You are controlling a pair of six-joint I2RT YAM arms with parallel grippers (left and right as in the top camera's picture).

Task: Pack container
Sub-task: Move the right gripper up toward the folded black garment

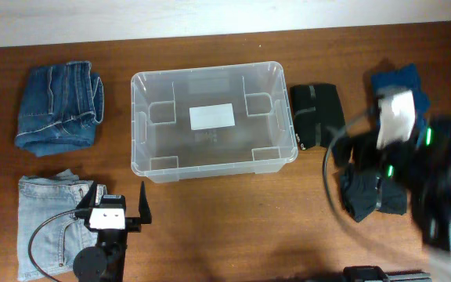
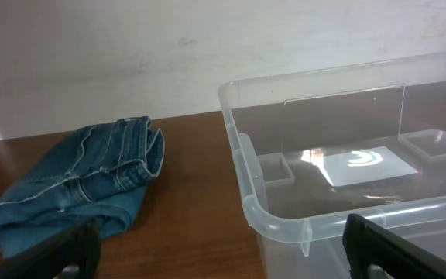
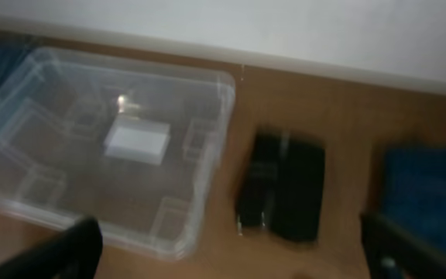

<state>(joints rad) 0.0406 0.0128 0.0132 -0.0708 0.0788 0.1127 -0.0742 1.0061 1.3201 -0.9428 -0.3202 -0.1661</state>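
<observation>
The clear plastic container (image 1: 142, 125) stands in the middle of the table with only a white label (image 1: 212, 117) on its bottom. My left gripper (image 1: 117, 202) is open and empty, low in front of the container's front-left corner (image 2: 263, 221); its fingers also show in the left wrist view (image 2: 223, 260). My right gripper (image 3: 238, 260) is open and empty, held high right of the container (image 3: 215, 139), above a folded black garment (image 3: 283, 186). The right arm (image 1: 441, 188) is motion-blurred in the overhead view.
Folded dark blue jeans (image 1: 59, 108) lie left of the container, also in the left wrist view (image 2: 84, 186). Light jeans (image 1: 49, 223) lie at front left. The black garment (image 1: 317, 115), a blue garment (image 1: 398, 82) and a crumpled black one (image 1: 370, 192) lie right.
</observation>
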